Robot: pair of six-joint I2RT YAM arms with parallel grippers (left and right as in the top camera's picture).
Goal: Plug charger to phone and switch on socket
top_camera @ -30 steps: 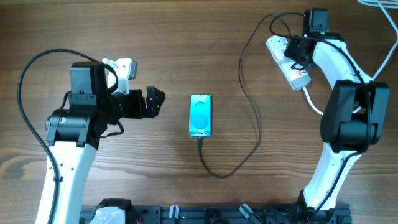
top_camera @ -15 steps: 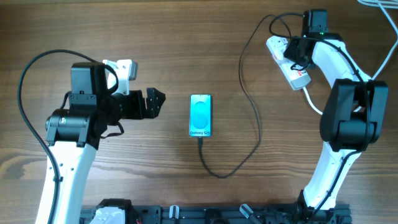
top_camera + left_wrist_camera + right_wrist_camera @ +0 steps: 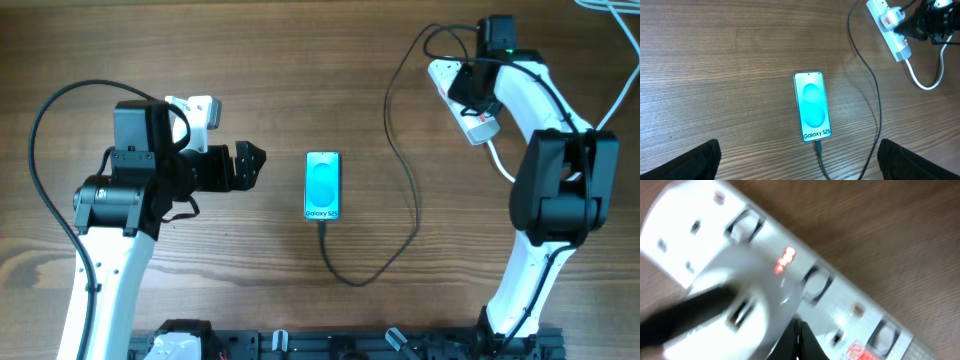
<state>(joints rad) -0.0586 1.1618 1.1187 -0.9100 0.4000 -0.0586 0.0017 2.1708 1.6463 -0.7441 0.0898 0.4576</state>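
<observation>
The phone (image 3: 322, 186) lies flat mid-table with its cyan screen up, also in the left wrist view (image 3: 812, 106). The charger's black cable (image 3: 405, 170) runs from the phone's near end in a loop up to its white plug (image 3: 735, 290) seated in the socket (image 3: 462, 108). A red light (image 3: 784, 260) glows on the socket (image 3: 850, 305) beside the plug. My right gripper (image 3: 799, 342) is shut, its tips right above the socket next to the plug; it is over the socket's middle in the overhead view (image 3: 470, 85). My left gripper (image 3: 250, 163) is open and empty, left of the phone.
The socket's thick white lead (image 3: 500, 160) curves off to the right under my right arm. Another white lead (image 3: 615, 15) crosses the far right corner. A black rail (image 3: 330, 345) runs along the table's near edge.
My right gripper has shifted a little left and nearer over the socket. The left arm, phone and cable have not moved.
</observation>
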